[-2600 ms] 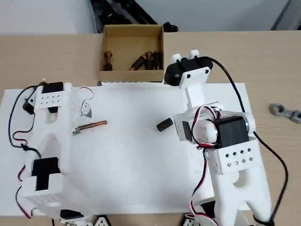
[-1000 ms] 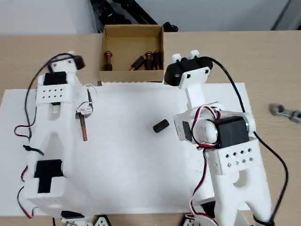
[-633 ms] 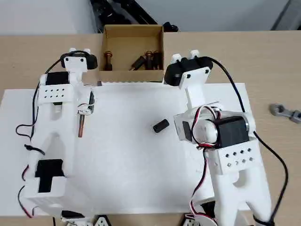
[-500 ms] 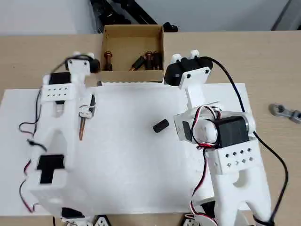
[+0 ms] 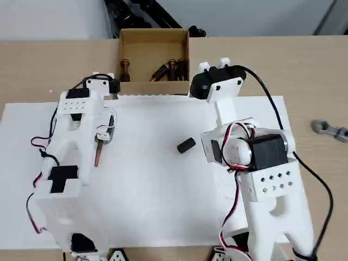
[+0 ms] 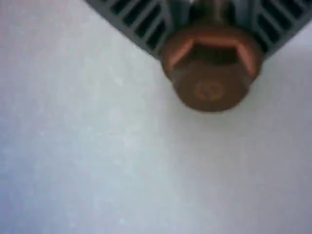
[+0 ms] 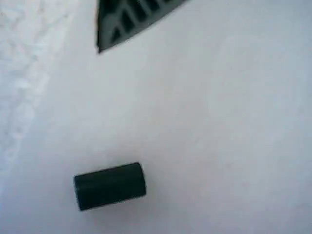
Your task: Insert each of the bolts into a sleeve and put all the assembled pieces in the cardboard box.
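The desk (image 5: 304, 65) is being looked down on from above by the fixed high camera, a wide stretch being taken in. The bolt (image 6: 210, 73) is being framed head-on, very near, by the left wrist camera. The sleeve (image 7: 109, 186) is being viewed closely by the right wrist camera. Both, and the white sheet (image 7: 234, 122) behind them, are being shared with the high view.

Coppery metal bolt (image 5: 98, 155) with a dull sheen at left, smooth matt black sleeve (image 5: 186, 145) at centre, plain matt brown cardboard box (image 5: 154, 36) up top, faintly grainy white foam-like sheet (image 5: 152, 190), pale wood-grain table (image 5: 310, 60), silvery metal tool (image 5: 329, 129) at right edge
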Motion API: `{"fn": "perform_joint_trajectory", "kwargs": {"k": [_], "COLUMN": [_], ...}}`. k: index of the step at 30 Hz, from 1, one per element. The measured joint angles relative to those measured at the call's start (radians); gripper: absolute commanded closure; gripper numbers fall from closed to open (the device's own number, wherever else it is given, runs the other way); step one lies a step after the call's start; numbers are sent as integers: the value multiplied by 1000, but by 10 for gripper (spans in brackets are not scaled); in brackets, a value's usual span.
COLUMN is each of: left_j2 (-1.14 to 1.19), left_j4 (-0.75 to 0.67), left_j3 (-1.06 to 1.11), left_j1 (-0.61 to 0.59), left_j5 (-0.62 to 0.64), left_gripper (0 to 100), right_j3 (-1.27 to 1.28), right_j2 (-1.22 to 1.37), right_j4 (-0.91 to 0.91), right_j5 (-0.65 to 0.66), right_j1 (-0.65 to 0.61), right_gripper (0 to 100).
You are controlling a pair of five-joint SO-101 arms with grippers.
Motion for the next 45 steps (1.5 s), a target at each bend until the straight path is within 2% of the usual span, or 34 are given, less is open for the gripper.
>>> {"fn": "perform_joint_trajectory", "kwargs": {"k": [9, 14, 19, 25, 31, 36, 45], "left_j2": [32, 17, -69, -321, -618, -824, -1114], "left_j4": [-9, -9, -2, 60, 150, 209, 244], "left_j3": [-15, -15, -11, -11, -11, 17, 184], "left_j1": [3, -8, -44, -63, -64, -64, -95], "left_j5": [14, 14, 14, 14, 21, 20, 28], "left_gripper": [994, 994, 994, 994, 994, 994, 994], "right_j3": [0, -9, -20, -20, -21, -120, -299], "right_j2": [0, 0, 3, 114, 310, 470, 655], "right_j4": [0, 18, 57, 57, 57, 57, 68], "right_j5": [12, 130, 224, 365, 572, 729, 899], "right_j1": [0, 0, -83, -103, -103, -103, -103], "right_gripper": [827, 826, 795, 767, 766, 765, 764]}}
